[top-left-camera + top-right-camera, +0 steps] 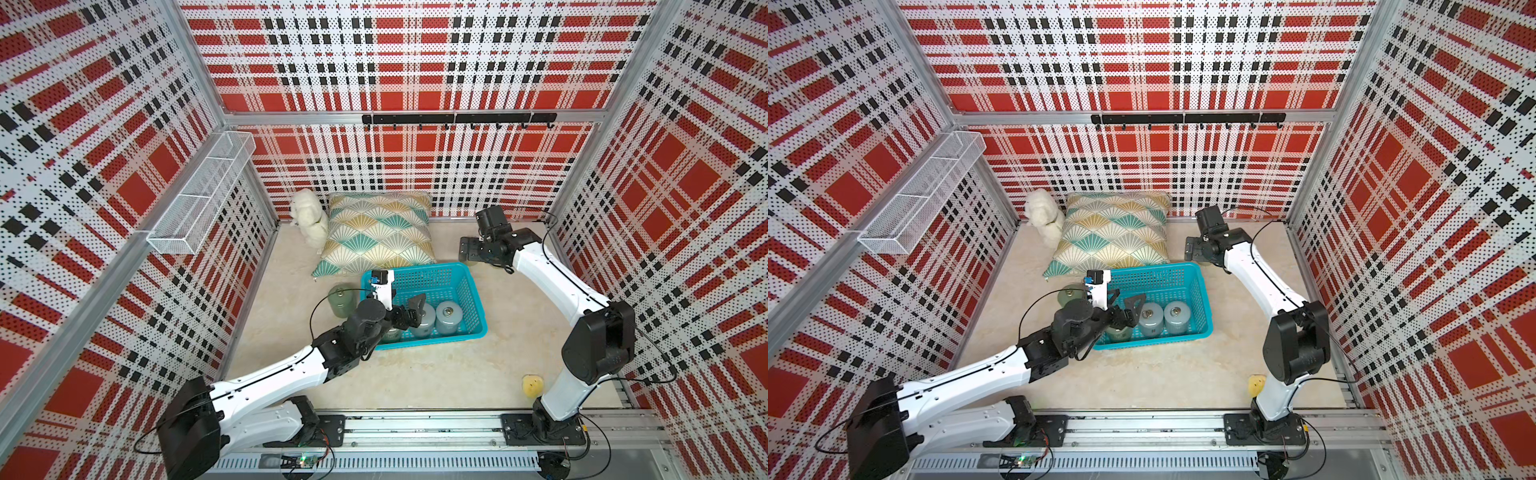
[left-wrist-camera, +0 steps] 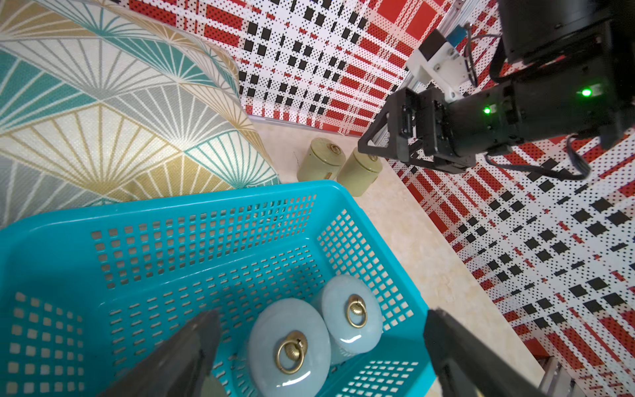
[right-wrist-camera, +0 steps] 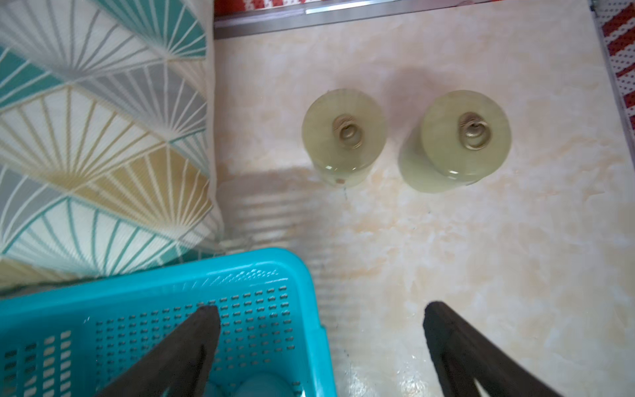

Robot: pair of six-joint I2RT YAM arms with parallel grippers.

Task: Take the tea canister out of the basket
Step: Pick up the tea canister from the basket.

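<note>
Over on the left wall hangs a white wire rack [image 1: 199, 195]. In the back corner sits a fluffy plush toy [image 1: 309, 222], right beside a fan-patterned pillow [image 1: 378, 232]. Moving in, a dark green canister [image 1: 340, 301] stands upright on the table [image 1: 415, 382], just outside the left end of the basket [image 1: 436, 338].

Now the left gripper [image 1: 409, 313]: it hangs over the basket's near-left corner with its jaws spread wide and nothing between them. The wrist view shows its fingers [image 2: 185, 350] clear of everything.

Inside the basket, along the near wall, the left pale blue canister [image 1: 424, 319] and the right pale blue canister [image 1: 448, 316] stand upright side by side, each with a ring pull on its lid. A greenish canister [image 1: 1119, 332] sits just left of them, mostly hidden under the gripper.

Past the basket's far right corner, the right gripper [image 1: 468, 250] hovers, also spread wide and gripping nothing. Its wrist view shows one yellow-green canister [image 3: 343, 134] and a second yellow-green canister [image 3: 465, 132], both upright on the table, apart from each other and outside the basket.

Last, a small yellow object [image 1: 532, 385] lies by the right arm's base, and I can't tell what it is.
</note>
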